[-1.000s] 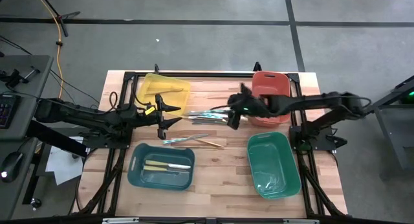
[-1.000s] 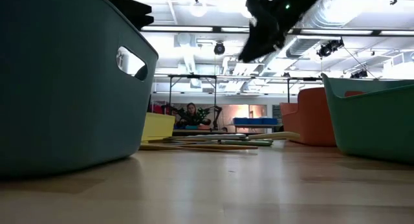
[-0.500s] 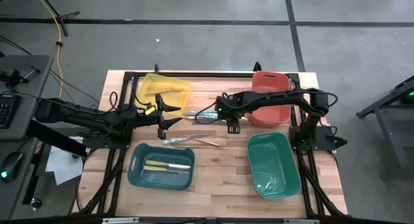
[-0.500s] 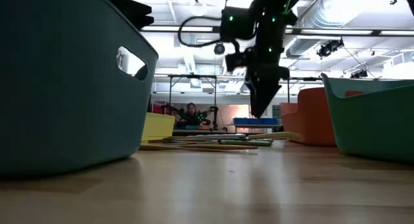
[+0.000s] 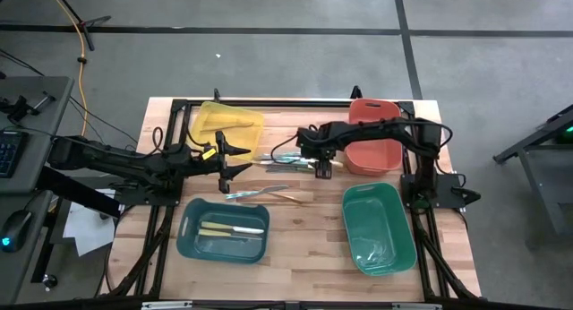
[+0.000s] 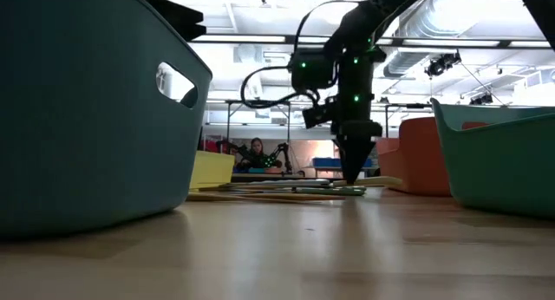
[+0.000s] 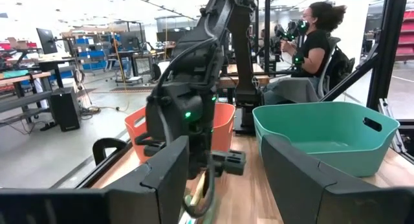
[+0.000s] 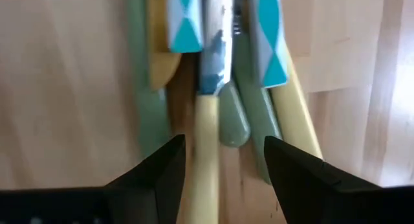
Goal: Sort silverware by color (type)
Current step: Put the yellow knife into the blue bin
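Observation:
A pile of silverware (image 5: 285,158) (image 6: 286,189) lies on the wooden table between the yellow and orange bins: cream-yellow, pale green and teal-patterned pieces side by side (image 8: 223,88). My right gripper (image 5: 320,169) (image 6: 352,177) (image 8: 223,179) points down over the handle ends at the pile's right end. It is open, with a cream handle (image 8: 206,140) and a green handle (image 8: 234,123) showing between its fingers. My left gripper (image 5: 240,158) (image 7: 226,185) waits open and level to the left of the pile.
Two more utensils (image 5: 260,193) (image 5: 291,198) lie loose near the table's middle. A blue bin (image 5: 183,234) at front left holds cream utensils (image 5: 231,229). A green bin (image 5: 398,229) stands at front right, a yellow bin (image 5: 228,122) at back left and an orange bin (image 5: 372,113) at back right. A person (image 7: 310,43) sits beyond the table.
My right gripper has sunk down to the pile of silverware, and tipped from slanting to pointing straight down. The silverware has stayed where it was.

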`<control>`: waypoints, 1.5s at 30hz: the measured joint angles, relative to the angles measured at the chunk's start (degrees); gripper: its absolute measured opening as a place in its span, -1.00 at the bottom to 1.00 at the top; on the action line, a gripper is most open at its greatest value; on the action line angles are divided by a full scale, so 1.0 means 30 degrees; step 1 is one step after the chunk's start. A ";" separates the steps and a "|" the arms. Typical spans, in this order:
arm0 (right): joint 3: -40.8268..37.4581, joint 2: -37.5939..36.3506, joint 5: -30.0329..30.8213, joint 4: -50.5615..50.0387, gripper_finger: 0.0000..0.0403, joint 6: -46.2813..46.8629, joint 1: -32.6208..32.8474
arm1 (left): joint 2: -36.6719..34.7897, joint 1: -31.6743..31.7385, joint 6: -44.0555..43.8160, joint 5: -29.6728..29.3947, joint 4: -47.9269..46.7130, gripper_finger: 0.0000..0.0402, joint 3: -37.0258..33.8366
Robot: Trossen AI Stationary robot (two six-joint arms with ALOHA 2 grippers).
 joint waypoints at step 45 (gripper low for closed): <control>0.0016 0.0201 -0.1230 -0.0520 -0.85 -0.0222 -0.0402 | 0.0000 -0.0002 0.0051 0.0000 0.0000 -0.07 0.0000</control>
